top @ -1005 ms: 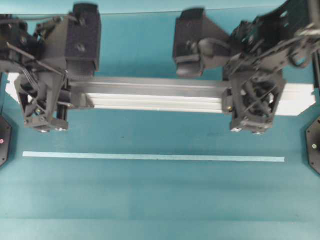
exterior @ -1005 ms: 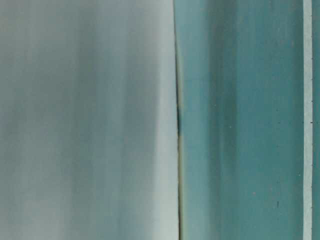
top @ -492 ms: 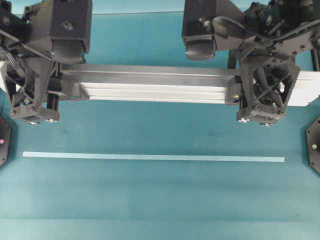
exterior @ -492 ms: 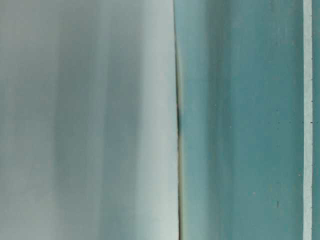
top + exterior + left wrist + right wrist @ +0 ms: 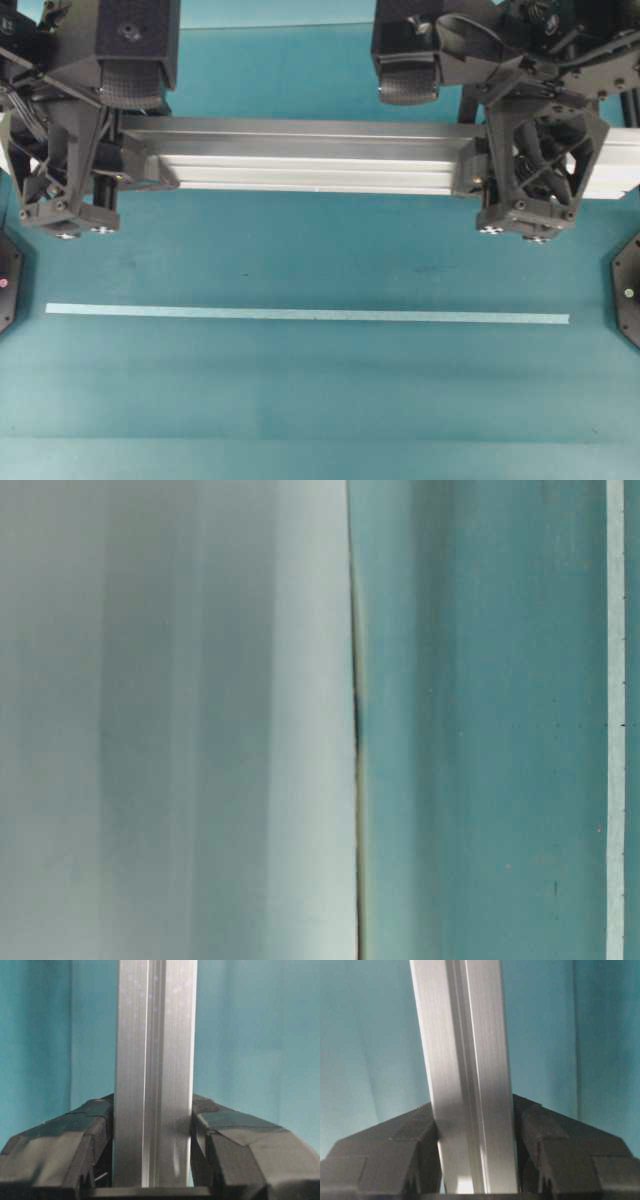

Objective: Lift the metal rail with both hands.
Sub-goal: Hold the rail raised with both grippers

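Step in hand: the two-handed lift. The metal rail (image 5: 310,165) lies level across the upper part of the overhead frame, apparently clear of the teal tabletop (image 5: 320,390). Left end effector (image 5: 152,1132) and right end effector (image 5: 475,1132) each clamp it between their pads. Next move calls for matched, level raising. Count: one rail, two end effectors, one tape strip (image 5: 307,315).
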`<state>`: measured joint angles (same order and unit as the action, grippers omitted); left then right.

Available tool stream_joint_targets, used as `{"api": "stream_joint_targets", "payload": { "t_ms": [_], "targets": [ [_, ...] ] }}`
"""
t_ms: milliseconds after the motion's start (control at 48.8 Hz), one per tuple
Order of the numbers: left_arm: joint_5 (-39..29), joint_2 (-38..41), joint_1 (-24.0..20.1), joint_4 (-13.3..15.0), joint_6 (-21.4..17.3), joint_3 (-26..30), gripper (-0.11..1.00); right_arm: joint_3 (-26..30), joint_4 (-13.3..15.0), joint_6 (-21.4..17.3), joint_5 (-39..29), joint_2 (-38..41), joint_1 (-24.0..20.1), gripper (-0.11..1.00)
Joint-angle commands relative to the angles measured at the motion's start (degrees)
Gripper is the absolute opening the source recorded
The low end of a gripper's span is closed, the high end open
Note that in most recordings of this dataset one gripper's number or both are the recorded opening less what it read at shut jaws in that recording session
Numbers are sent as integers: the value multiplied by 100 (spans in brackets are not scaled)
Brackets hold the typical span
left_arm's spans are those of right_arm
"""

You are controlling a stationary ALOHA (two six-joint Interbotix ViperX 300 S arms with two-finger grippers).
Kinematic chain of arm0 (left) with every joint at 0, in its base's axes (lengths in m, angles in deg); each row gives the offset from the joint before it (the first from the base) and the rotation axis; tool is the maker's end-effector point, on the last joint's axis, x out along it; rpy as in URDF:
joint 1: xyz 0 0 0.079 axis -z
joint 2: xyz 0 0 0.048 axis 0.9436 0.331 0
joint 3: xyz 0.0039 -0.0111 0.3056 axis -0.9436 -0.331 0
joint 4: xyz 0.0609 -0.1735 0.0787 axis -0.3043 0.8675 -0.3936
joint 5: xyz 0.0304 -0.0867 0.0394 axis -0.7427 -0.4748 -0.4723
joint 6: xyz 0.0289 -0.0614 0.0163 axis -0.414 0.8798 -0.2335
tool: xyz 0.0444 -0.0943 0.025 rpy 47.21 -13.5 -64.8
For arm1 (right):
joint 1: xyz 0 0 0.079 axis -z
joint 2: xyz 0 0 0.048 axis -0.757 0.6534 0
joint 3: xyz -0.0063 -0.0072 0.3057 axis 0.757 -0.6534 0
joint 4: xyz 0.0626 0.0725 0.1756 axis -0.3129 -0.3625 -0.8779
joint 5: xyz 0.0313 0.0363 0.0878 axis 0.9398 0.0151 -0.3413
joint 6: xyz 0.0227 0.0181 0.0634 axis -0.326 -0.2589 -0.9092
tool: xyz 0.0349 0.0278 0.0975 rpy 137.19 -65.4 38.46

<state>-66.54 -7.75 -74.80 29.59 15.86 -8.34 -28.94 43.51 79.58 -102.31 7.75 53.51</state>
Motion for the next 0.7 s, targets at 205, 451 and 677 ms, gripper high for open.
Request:
{"api": "stream_joint_targets", "payload": {
  "t_ms": [205, 451, 677],
  "targets": [
    [88, -18, -26, -35, -53, 185, 36, 123, -26, -62, 88, 62, -18, 39],
    [97, -18, -35, -35, -88, 176, 36, 79, -18, -62, 88, 79, -26, 39],
    [105, -18, -35, -26, -88, 70, 36, -97, -9, -44, 105, 79, -26, 39]
  ]
}}
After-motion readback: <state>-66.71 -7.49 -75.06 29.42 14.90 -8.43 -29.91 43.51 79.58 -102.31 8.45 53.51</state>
